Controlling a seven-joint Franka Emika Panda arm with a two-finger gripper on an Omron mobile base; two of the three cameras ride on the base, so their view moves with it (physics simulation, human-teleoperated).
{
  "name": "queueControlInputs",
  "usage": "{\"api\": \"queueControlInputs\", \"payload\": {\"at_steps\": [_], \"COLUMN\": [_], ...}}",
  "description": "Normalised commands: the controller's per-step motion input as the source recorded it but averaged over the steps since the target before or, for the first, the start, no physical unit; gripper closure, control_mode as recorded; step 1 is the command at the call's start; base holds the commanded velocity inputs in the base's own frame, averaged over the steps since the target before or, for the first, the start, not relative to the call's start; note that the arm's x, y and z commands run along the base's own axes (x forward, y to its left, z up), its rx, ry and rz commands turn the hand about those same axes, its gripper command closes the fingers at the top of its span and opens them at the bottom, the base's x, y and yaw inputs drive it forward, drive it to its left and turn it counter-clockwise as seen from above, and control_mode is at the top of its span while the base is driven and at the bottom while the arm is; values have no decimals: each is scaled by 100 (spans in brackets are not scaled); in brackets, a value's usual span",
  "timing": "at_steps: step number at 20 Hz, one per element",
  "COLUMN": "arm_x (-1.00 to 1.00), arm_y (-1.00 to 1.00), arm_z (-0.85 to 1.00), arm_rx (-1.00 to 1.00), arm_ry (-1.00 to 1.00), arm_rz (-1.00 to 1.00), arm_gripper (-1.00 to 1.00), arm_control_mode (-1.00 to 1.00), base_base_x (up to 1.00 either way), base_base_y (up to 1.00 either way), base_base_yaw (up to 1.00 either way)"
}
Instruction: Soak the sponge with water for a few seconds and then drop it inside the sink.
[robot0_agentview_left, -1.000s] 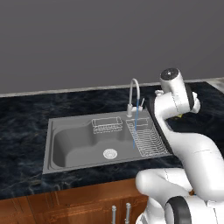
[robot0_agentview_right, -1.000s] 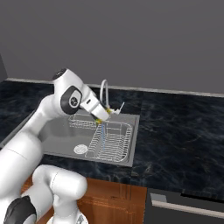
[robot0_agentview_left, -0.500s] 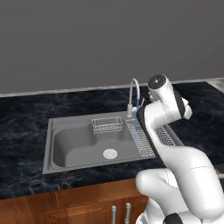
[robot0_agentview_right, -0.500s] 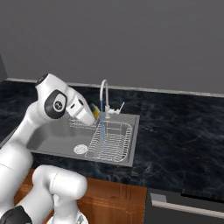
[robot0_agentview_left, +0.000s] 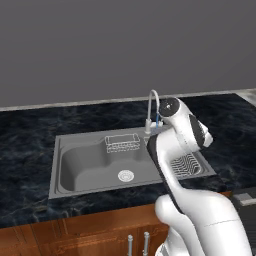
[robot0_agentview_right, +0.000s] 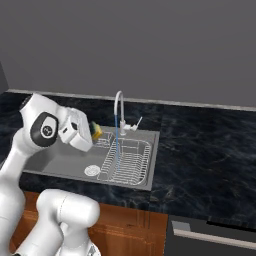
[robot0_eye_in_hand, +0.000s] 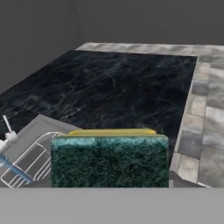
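Note:
My gripper (robot0_agentview_right: 93, 131) is shut on the sponge (robot0_agentview_right: 96, 131), a yellow block with a dark green layer. It hangs above the sink (robot0_agentview_right: 55, 159), a little to the left of the water (robot0_agentview_right: 116, 138). That thin blue stream falls from the curved chrome faucet (robot0_agentview_right: 119, 105) onto the wire dish rack (robot0_agentview_right: 128, 161). In the hand view the sponge (robot0_eye_in_hand: 109, 161) sits close at the bottom with its green face toward the camera, and the water (robot0_eye_in_hand: 15, 171) shows at the lower left. The grey sink (robot0_agentview_left: 90, 167) has a round drain (robot0_agentview_left: 125, 175), and my arm hides the hand there.
A small wire basket (robot0_agentview_left: 122, 142) hangs at the basin's back wall. The dish rack (robot0_agentview_left: 187, 165) takes up the sink's right part. Dark marble counter (robot0_agentview_right: 200, 150) surrounds the sink, with a grey wall behind and wooden cabinet fronts (robot0_agentview_left: 75, 235) below.
The hand has carried the sponge left, out from under the water stream, to over the basin. The arm's elbow has swung toward the sink.

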Motion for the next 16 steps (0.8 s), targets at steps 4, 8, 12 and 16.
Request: {"api": "queueControlInputs", "payload": {"at_steps": [4,8,12,16], "arm_x": [-7,0,0,0], "arm_y": [33,37,19,5], "arm_z": [-13,-27,-20,-19], "arm_rx": [-2,-2,-3,0], "arm_ry": [-7,-2,0,0], "arm_rz": [-4,-2,0,0], "arm_gripper": [100,100,100,100], "arm_control_mode": [-100,-100,-100,-100], "base_base_x": [0,0,0,0], "base_base_y": [0,0,0,0], "base_base_yaw": [0,0,0,0]}}
